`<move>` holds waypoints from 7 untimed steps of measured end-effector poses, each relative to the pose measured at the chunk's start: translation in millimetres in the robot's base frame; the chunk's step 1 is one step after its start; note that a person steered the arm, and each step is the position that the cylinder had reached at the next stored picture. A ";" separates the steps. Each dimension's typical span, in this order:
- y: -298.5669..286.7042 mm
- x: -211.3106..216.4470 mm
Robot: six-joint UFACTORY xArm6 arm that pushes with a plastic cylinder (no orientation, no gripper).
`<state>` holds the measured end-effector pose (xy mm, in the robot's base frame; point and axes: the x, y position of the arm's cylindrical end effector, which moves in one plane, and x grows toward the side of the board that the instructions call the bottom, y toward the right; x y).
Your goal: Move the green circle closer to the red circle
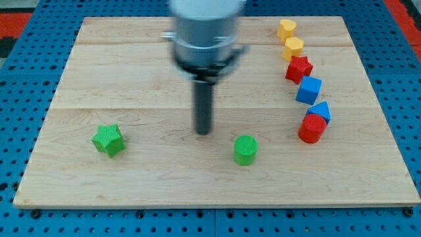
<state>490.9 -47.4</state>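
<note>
The pale wooden table (131,178) fills most of the view, lying on a blue pegboard (20,99). Above it hangs the grey arm (204,33), blurred, ending in a dark rod; there is no claw on it, so nothing to be open or closed. My tip (203,133) stands on the wood near the middle, up and to the view's left of the green circle (245,150), near it but not touching.

The red circle (311,128) sits well apart from the green circle, toward the view's right, touching a blue block (321,110) just behind it. Above these runs a curved row of 4: a blue cube (308,90), a red star (298,68), and 2 yellow blocks (293,47) (286,29). A green star (108,139) lies alone at the view's left.
</note>
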 end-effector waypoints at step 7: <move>187.1 87.8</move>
